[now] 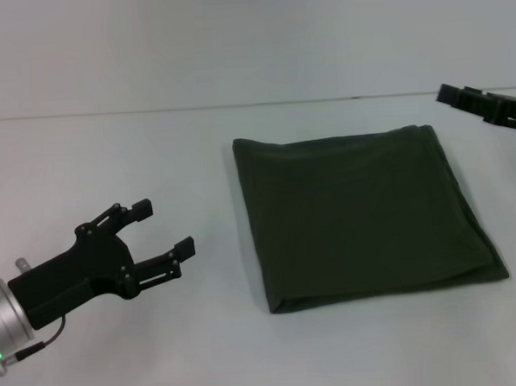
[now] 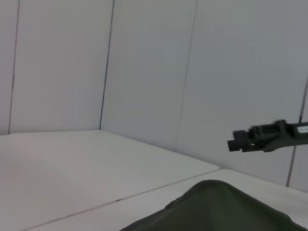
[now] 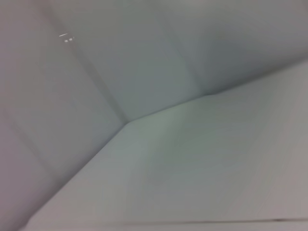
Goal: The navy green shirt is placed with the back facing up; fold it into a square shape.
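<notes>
We are hovering our spread left claw (image 1: 162,227) beside the squared navy green shirt (image 1: 363,218), clear of its layers; right claw (image 1: 487,106) state unclear.

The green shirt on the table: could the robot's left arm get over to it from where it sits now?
Probably yes. The left end effector hangs open beside the navy green shirt, with only bare table between them. The right end effector is off at the far corner, not in the way.
</notes>
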Action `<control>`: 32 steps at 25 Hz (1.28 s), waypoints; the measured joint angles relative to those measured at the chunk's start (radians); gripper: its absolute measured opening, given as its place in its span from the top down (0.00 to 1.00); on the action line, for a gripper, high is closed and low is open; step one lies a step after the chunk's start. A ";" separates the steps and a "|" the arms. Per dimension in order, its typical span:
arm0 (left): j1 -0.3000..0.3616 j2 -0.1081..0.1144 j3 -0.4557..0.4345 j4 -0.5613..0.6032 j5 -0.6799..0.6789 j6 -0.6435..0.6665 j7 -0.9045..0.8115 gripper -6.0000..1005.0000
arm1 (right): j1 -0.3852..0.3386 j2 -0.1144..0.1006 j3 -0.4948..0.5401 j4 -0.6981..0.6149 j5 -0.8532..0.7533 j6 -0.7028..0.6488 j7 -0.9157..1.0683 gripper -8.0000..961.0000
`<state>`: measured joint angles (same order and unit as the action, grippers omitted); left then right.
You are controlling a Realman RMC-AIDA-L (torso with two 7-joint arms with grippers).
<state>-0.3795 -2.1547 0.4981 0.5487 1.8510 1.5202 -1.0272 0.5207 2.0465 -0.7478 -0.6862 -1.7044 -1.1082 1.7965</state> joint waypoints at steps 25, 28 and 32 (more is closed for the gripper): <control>-0.024 -0.003 -0.023 -0.047 -0.001 -0.026 -0.039 0.08 | -0.014 0.039 -0.039 0.118 -0.126 0.161 -0.395 0.06; -0.025 0.000 -0.024 -0.047 -0.001 -0.026 -0.037 0.08 | -0.019 0.041 -0.035 0.129 -0.126 0.183 -0.395 0.06; -0.025 0.001 -0.026 -0.047 -0.001 -0.026 -0.037 0.08 | -0.025 0.040 -0.029 0.144 -0.121 0.215 -0.395 0.06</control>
<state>-0.4048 -2.1538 0.4725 0.5016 1.8499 1.4941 -1.0640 0.4958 2.0869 -0.7765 -0.5417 -1.8250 -0.8928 1.4012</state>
